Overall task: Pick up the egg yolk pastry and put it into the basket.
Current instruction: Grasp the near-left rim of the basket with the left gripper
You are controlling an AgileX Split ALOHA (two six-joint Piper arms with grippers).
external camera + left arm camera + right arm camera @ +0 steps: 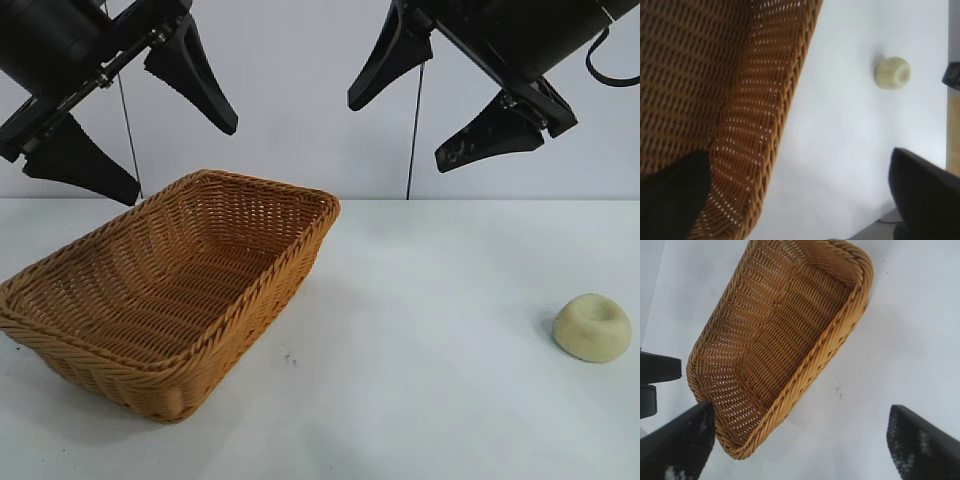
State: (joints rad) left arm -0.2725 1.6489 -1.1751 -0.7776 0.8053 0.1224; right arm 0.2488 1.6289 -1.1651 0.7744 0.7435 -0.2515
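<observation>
Egg yolk pastry (592,327) handling has not begun, judging by how things lie: the right claw (440,95) hangs high over the tabletop (430,330) with its jaws spread wide and nothing between them, and the left claw (135,125) hangs just as high on the other side, jaws likewise wide and empty, above the basket (60,320). Outward from the right claw, the pastry sits alone on the bare white surface, below it and toward the exterior view's right edge, well apart from the basket. Outward from the left claw, the basket lies with its open mouth up and nothing visible inside it.

Everything is left to do: reach down, grasp, carry across, release. Room looks generous. A wide bare stretch separates pastry and basket, and nothing stands around the pastry to crowd the fingers. The carry must clear the basket's braided rim, and the left claw hanging over the basket may narrow the space for the drop.
</observation>
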